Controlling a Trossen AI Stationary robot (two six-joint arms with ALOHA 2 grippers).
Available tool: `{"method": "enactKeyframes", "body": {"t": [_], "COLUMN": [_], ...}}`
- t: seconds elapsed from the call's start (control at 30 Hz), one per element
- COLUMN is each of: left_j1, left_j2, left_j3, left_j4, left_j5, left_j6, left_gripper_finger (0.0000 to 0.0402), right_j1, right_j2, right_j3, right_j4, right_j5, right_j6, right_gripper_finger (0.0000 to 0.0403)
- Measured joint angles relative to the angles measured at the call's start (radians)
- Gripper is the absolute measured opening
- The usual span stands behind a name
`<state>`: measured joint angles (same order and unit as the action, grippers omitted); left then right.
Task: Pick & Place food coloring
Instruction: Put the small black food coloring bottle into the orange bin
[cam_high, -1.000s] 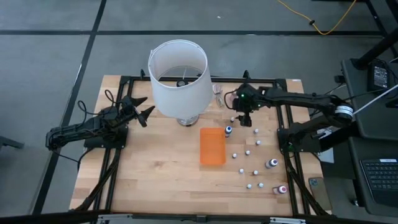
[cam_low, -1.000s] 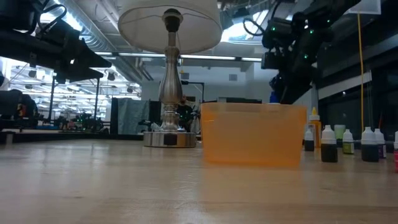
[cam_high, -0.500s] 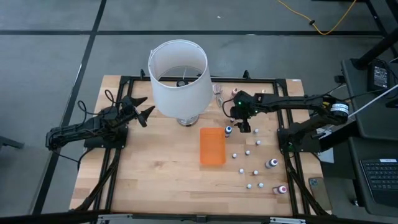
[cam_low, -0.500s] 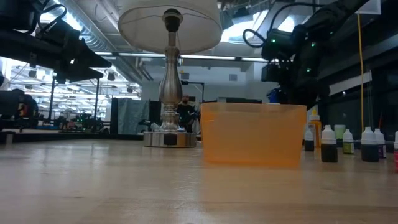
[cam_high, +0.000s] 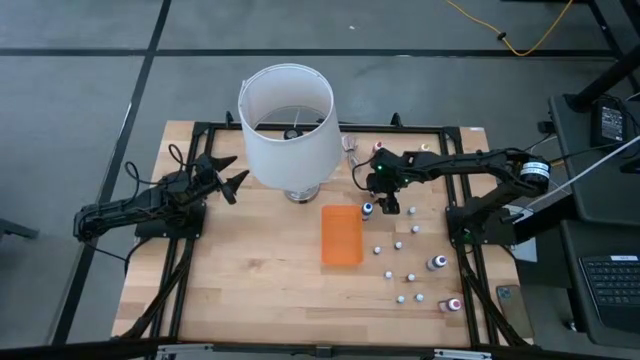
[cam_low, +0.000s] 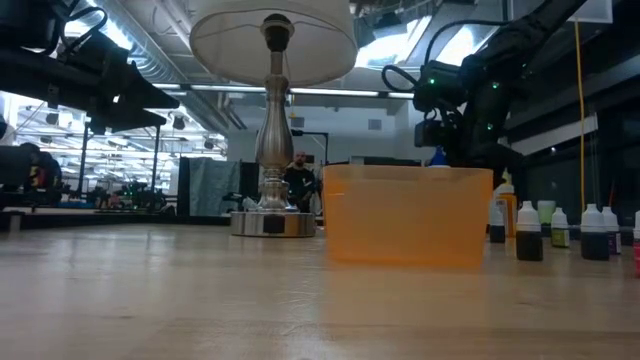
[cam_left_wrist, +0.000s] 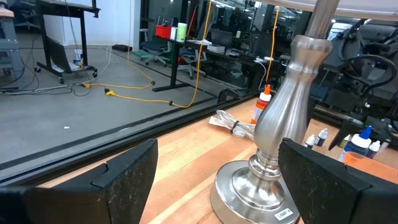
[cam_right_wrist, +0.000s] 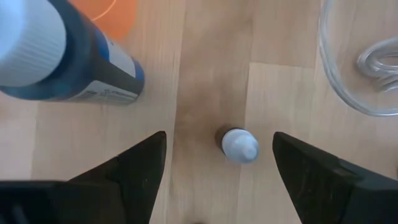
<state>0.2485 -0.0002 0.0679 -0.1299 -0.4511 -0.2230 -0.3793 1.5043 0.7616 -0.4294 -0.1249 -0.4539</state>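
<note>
Since a second ago we've seen the right arm move down: its claw (cam_high: 377, 186) now hangs over the back of the bench (cam_high: 250, 280), just behind the blue bottle (cam_high: 367, 209), where before it sat higher up. Everything else has stayed put.

From the right wrist view, the right claw's fingers (cam_right_wrist: 134, 165) are spread wide and holding nothing, pointing straight down at a tiny white-capped bottle (cam_right_wrist: 240, 144) standing on the wood between them. The blue bottle (cam_right_wrist: 59, 59) is right beside it, with a bit of clear plastic wrap (cam_right_wrist: 364, 59) on the other side.

We can see the rest of the food coloring scattered on the bench to the right of the orange tray (cam_high: 341, 235): little white caps in a loose cluster, plus a purple bottle (cam_high: 437, 263) and a pink-red bottle (cam_high: 453, 304) nearer the front edge.

Over on the left side, the left claw (cam_high: 230, 172) just sits open and empty, facing the lamp base (cam_left_wrist: 273, 180) under the big white lampshade (cam_high: 290, 125).
</note>
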Motion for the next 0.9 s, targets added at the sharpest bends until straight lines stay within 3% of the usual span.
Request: {"method": "enactKeyframes", "body": {"t": [0.17, 0.7, 0.9], "left_j1": [0.000, 0.000, 0.000], "left_j2": [0.000, 0.000, 0.000], "left_j3": [0.000, 0.000, 0.000], "left_j4": [0.000, 0.000, 0.000], "left_j5": [0.000, 0.000, 0.000], "left_j6": [0.000, 0.000, 0.000], "left_gripper_finger": [0.0322, 0.0322, 0.0322], "right_j1": [0.000, 0.000, 0.000], "right_j2": [0.000, 0.000, -0.050], "right_j3": [0.000, 0.002, 0.001], "right_j4": [0.000, -0.012, -0.093], "right_j5": [0.001, 0.018, 0.080], "right_j6": [0.000, 0.009, 0.079], "right_gripper_finger": [0.0249, 0.0065, 0.0054]}}
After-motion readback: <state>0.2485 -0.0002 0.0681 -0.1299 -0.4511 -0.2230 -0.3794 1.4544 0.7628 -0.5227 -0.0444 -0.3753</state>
